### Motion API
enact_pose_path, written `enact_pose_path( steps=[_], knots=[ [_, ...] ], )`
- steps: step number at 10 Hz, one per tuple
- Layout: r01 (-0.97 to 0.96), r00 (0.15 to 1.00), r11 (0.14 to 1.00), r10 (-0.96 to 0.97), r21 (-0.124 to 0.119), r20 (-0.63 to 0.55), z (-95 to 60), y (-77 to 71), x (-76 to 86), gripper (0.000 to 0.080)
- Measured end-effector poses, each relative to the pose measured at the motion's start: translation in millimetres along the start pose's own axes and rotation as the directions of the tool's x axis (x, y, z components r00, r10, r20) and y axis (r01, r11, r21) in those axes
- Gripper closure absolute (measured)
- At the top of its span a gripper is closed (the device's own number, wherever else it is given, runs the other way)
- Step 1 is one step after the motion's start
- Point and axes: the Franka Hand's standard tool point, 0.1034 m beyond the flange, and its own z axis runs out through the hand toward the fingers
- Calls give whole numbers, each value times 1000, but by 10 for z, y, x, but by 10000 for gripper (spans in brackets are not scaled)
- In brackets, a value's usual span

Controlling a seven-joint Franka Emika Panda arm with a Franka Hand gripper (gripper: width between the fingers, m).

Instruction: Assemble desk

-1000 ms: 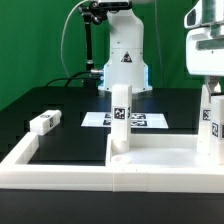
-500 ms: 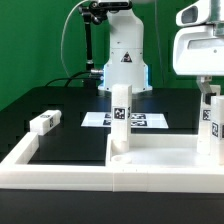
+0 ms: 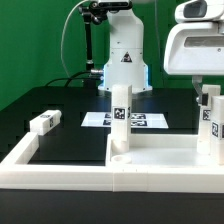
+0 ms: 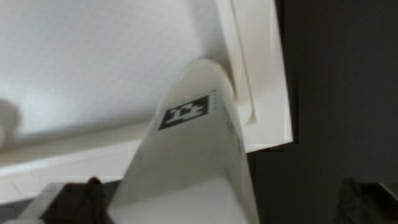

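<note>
Exterior view, tabletop: I see the tabletop (image 3: pixel 160 160) lying flat at the front of the black counter (image 3: pixel 70 105), toward the exterior view's right. It looks to sit against the white rim (image 3: pixel 20 155), though I cannot make out the seam.
Middle leg: the middle leg (image 3: pixel 121 120) stands upright at the tabletop's far corner on the exterior view's left, with its tags facing the camera.
Right leg: the right leg (image 3: pixel 211 125) stands upright at the far corner on the exterior view's right, also showing a tag. It is partly hidden by a nearer leg.
Loose leg: the loose leg (image 3: pixel 45 122) lies on its side on the counter, well apart from the tabletop, on the exterior view's left.
Wrist view, right leg: I am looking down along this leg (image 4: pixel 187 165). Its tagged top end is toward the camera and its foot meets the tabletop (image 4: pixel 107 60) close to the panel's edge. The bare counter is dark beyond that edge.
End effector: the end effector (image 4: pixel 222 205) is spread wide over the right leg. I see one dark fingertip (image 4: pixel 80 200) on one side of the leg and the other far off on the opposite side, so nothing is clamped. I cannot tell whether the nearer tip brushes the leg.
Wrist housing: in the exterior view the white housing (image 3: pixel 200 45) hangs above the right leg.
Marker board: the marker board (image 3: pixel 150 120) lies flat on the counter behind the middle leg.
Arm base: the base (image 3: pixel 125 55) stands at the back of the counter, before a green backdrop.
</note>
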Motion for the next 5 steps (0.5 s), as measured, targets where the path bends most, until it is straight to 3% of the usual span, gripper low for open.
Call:
enact_pose_path(
  steps=[2,4,5],
  knots=[
    [171,985,985,-171,-14,-4,3,20,7,151],
    [174,985,985,-174,-15,-3,3,29,9,404],
    [174,985,985,-174,-15,-3,3,30,9,404]
  ],
)
